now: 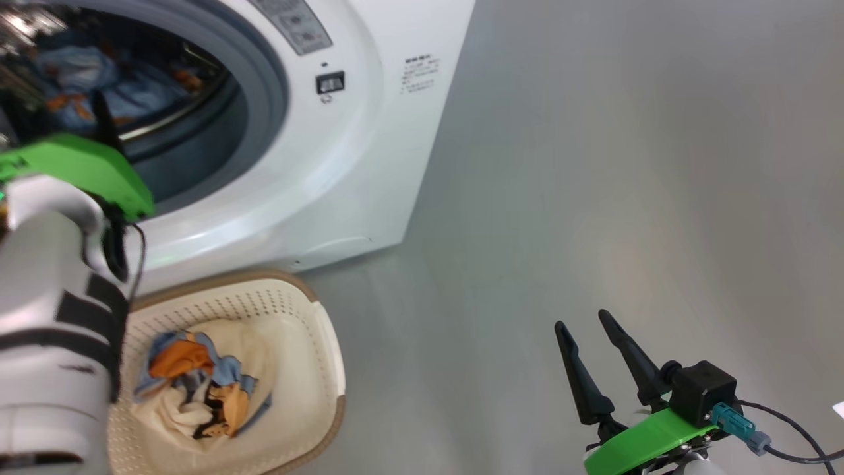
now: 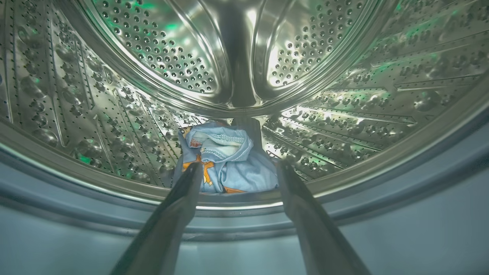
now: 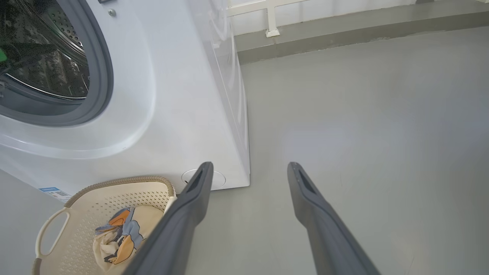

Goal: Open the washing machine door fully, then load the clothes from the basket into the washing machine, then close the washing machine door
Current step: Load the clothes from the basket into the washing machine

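**Down at floor level, mid-load**

At far left, the left gripper (image 2: 238, 165) points into the big white front-loading washing machine (image 1: 369, 132), fingers spread and empty. A crumpled light-blue garment with orange print (image 2: 229, 152) lies low in the perforated steel drum (image 2: 114, 114). Below, the cream perforated plastic basket with brown rim (image 1: 333, 369) holds bunched blue, orange and cream clothes (image 1: 191, 389). The right gripper (image 1: 581, 320) hovers over the grey floor (image 1: 593, 165), fingers apart, holding nothing.

The washer (image 1: 369, 165) has a smooth, glossy white shell and a matt grey rubber ring (image 1: 267, 92). Its drum (image 2: 153, 57) is mirror-bright perforated metal. The basket (image 1: 316, 343) is matt cream perforated plastic with a brown woven-look rim. The clothes (image 1: 191, 389) are soft, crumpled cloth. The floor (image 1: 593, 198) is smooth grey with a dull sheen.
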Robot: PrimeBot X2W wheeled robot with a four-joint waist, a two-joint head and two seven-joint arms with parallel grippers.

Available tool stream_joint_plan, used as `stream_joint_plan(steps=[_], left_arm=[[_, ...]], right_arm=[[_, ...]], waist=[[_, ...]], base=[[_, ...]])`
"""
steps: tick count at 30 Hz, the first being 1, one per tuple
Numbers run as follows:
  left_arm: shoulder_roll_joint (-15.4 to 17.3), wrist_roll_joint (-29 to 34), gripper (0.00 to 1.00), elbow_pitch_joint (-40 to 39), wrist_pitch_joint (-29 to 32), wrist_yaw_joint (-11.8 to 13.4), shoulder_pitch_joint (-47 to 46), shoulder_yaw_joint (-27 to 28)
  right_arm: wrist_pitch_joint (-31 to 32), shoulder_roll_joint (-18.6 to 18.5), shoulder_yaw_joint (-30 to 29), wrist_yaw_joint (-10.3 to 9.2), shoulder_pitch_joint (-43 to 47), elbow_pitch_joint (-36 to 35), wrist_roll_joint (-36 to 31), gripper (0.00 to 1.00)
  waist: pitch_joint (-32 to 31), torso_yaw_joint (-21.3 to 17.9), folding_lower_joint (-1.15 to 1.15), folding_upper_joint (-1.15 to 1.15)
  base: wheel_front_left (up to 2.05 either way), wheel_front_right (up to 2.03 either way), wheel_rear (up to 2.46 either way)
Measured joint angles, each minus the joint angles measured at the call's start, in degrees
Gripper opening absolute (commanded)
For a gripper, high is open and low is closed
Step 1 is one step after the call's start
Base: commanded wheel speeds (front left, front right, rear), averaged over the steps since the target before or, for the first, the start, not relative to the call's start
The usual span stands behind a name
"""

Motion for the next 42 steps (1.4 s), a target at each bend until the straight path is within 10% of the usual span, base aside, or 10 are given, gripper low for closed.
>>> stream_joint_plan(steps=[25, 42], left_arm=[[-7.0, -1.1, 1.00, -28.6, -0.2, -4.1, 39.4, -2.2], [-6.7, -3.6, 1.00, -53.5, -0.2, 1.0, 66.6, -5.3]], right_arm=[[0.0, 0.0, -11.3, 0.01, 5.8, -2.9, -7.0, 1.00], [0.0, 0.1, -15.5, 0.01, 9.6, -1.1, -11.7, 1.00]], waist=[[-14.2, 10.4, 0.00, 0.00], [-22.3, 14.3, 0.00, 0.00]], base=[[0.00, 0.00, 0.00], [0.00, 0.00, 0.00]])
